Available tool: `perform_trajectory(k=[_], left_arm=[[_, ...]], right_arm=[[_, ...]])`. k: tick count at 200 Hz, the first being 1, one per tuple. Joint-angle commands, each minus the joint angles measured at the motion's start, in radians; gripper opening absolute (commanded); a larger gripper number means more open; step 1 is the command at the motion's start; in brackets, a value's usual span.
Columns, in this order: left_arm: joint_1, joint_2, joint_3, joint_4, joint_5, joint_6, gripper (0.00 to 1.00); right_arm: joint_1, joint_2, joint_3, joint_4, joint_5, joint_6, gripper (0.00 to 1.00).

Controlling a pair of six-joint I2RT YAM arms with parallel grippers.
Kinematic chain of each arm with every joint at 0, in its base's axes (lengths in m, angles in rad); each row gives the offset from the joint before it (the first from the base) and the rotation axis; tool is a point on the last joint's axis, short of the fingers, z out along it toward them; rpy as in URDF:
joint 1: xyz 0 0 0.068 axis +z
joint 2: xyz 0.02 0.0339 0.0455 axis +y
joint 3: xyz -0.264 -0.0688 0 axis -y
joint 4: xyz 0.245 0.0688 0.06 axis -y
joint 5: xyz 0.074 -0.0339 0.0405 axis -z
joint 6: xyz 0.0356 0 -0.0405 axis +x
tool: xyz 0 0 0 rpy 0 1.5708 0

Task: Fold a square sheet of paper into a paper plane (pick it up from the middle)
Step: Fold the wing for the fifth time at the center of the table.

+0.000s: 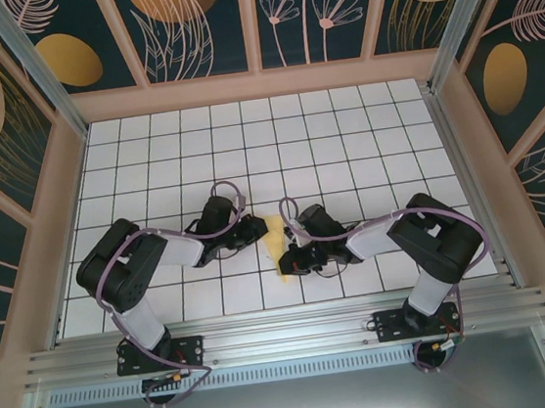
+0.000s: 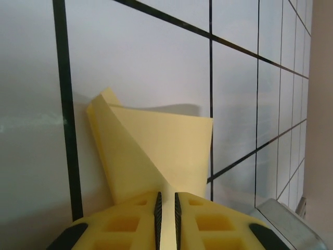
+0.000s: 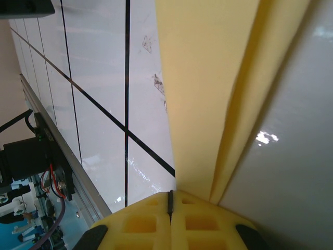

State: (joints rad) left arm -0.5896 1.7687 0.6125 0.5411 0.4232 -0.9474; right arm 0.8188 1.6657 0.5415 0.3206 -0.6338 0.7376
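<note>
The yellow paper (image 1: 276, 233), already folded, sits at the middle of the gridded table (image 1: 344, 137), mostly covered between the two grippers in the top view. In the left wrist view it (image 2: 156, 151) rises as a creased flap whose narrow end is pinched between the left gripper (image 2: 166, 200) pads. The right gripper (image 3: 170, 195) has its jaws pressed together. A folded edge (image 3: 208, 78) runs down behind its fingers, and I cannot tell whether it is gripped.
</note>
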Motion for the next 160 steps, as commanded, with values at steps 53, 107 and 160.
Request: perform_trajectory(k=[53,107,160], left_arm=[[0.037,0.057,0.064,-0.053,-0.108,0.063,0.16],[0.078,0.091,0.121,-0.081,-0.067,0.127,0.18],[0.12,0.083,0.204,-0.167,-0.061,0.173,0.21]], right_arm=[[0.001,0.032,-0.04,-0.081,0.029,-0.021,0.0],[0.0,0.034,-0.044,-0.08,0.023,-0.023,0.0],[0.001,0.022,-0.014,-0.081,0.024,-0.025,0.0]])
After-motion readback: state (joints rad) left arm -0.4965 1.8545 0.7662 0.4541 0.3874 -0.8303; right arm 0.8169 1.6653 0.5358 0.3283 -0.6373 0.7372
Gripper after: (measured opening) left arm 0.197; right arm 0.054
